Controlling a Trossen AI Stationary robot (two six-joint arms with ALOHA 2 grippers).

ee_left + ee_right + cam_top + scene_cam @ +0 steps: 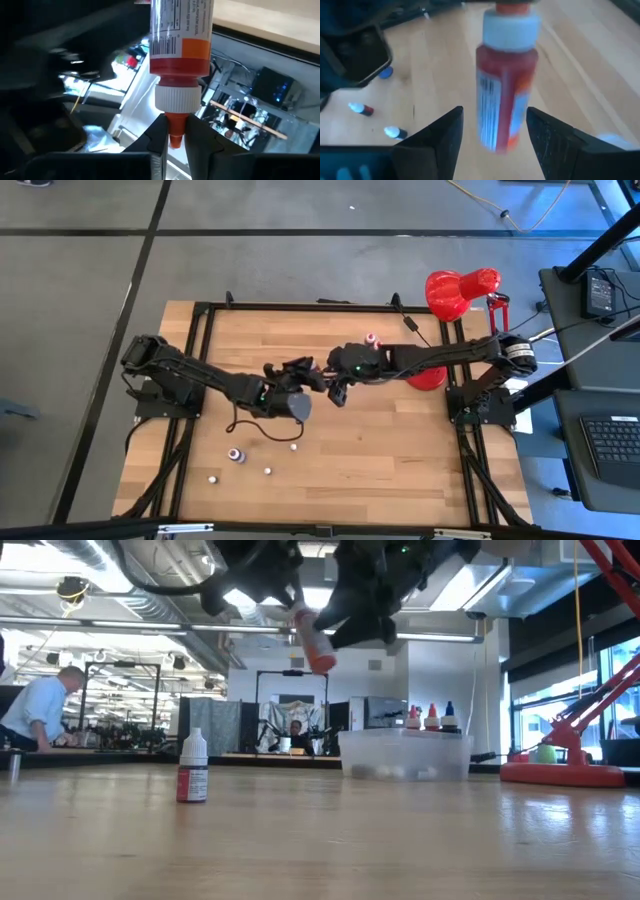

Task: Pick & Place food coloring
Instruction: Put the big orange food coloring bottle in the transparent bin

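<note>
One food coloring bottle [180,45] with red liquid, a white label, a white collar and an orange tip is up in the air over the middle of the table. My left gripper [175,131] is shut on it. My right gripper [495,112] is open, with a finger on either side of the bottle's body [506,85] and a gap on both sides. In the low view the bottle [314,642] slants, its red bottom end lowest. Several other tiny bottles [236,454] lie or stand on the near left of the table; one [192,768] stands upright. My left gripper pinches the bottle's orange tip [175,125], just below the white collar, between its two fingers. The fingers lie along the bottle's length, and the body points away from them. The bottle is lifted clear of the table and tilted, bottom end down.
A clear plastic tub [405,755] stands toward the far right with more bottles [431,718] on top of it. A red desk lamp [460,290] stands at the far right corner, its base [565,774] on the table. A blue cap [385,73] and loose bottles [360,108] lie near the left arm.
</note>
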